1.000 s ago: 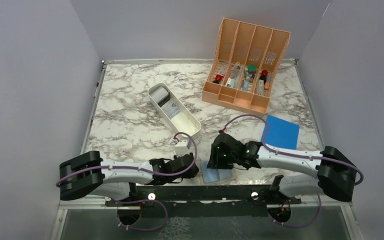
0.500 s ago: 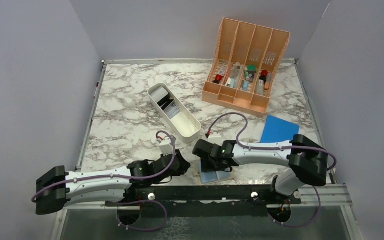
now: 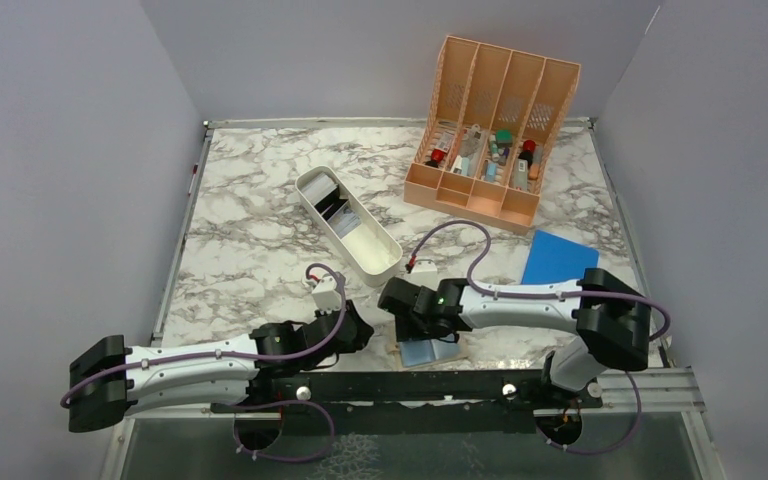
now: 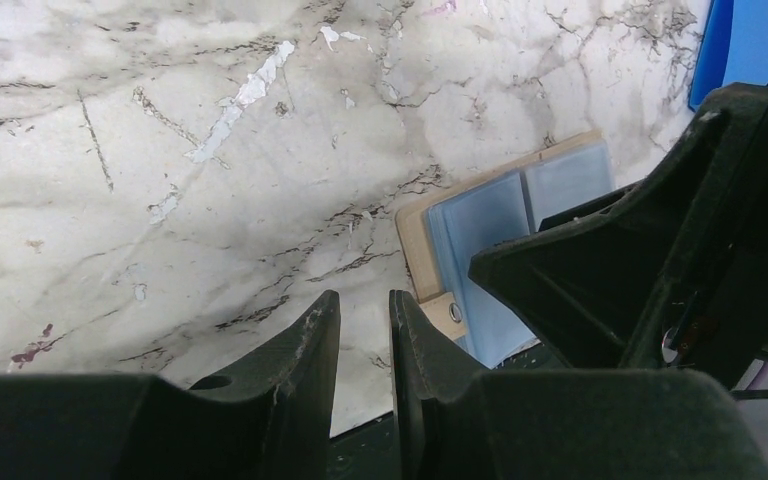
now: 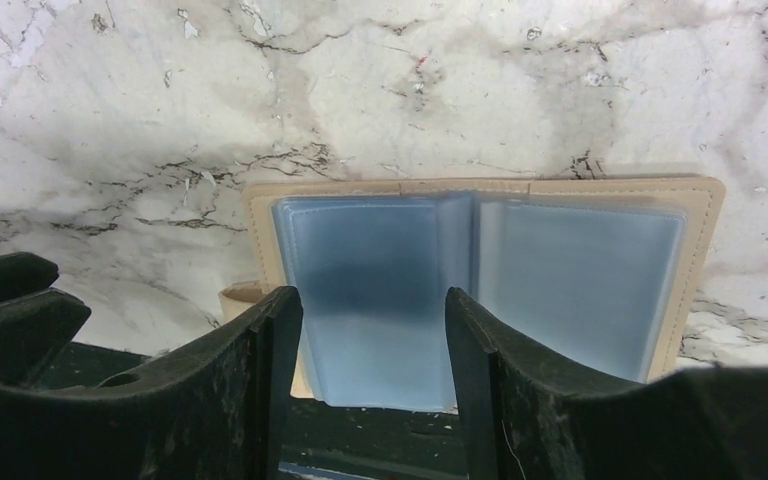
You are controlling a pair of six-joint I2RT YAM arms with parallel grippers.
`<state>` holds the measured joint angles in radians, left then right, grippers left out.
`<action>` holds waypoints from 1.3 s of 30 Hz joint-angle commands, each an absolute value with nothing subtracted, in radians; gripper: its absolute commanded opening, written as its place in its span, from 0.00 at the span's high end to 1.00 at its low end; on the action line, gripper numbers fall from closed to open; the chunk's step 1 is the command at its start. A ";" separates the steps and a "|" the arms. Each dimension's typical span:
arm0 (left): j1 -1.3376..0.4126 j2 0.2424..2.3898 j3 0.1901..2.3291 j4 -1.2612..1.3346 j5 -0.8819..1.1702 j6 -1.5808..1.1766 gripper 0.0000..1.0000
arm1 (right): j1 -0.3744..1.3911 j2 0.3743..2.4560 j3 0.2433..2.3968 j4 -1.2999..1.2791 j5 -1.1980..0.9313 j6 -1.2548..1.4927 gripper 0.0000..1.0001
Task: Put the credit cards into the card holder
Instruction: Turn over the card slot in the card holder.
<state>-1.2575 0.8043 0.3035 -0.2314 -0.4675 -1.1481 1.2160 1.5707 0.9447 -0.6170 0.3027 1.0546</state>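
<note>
No card is in yet: the card holder [image 5: 480,290] lies open low-centre, its pockets looking empty, right gripper [image 5: 370,330] fingers spread above it, left gripper [image 4: 360,330] fingers nearly closed, empty.

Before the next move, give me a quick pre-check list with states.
1. Card holder lying open, pockets facing up: ok.
2. Right gripper open and lined up over the holder's left pocket page: ok; whether it touches, cannot tell.
3. Either gripper carrying a card: not ok. Right is empty; left gripper has its fingers nearly closed with nothing visible between them.
4. Cards located: ok. They sit in the white tray, at its far end.
5. Left gripper beside the holder's left edge, close to the right arm: collision clearance cannot tell.
6. Holder pockets already filled: no.
</note>
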 commanded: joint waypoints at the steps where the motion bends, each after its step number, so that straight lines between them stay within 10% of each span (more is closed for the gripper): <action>1: -1.253 0.787 0.311 -0.251 -0.508 -1.151 0.72 | 1.230 1.622 0.989 -0.663 0.369 1.062 0.39; 10: -1.254 0.787 0.310 -0.250 -0.506 -1.147 0.72 | 1.239 1.675 0.994 -0.655 0.383 1.051 0.36; 24: -1.254 0.801 0.321 -0.249 -0.508 -1.143 0.72 | 1.240 1.657 0.921 -0.604 0.405 1.054 0.73; 39: -1.252 1.018 0.385 0.041 -0.363 -1.054 0.76 | 1.215 1.350 0.633 -0.220 0.288 1.058 0.79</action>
<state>-1.2564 0.9520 0.3416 -0.1059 -0.4328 -1.0893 1.2266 1.4239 0.7044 -0.3660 0.3305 1.0397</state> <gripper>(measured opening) 0.250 0.220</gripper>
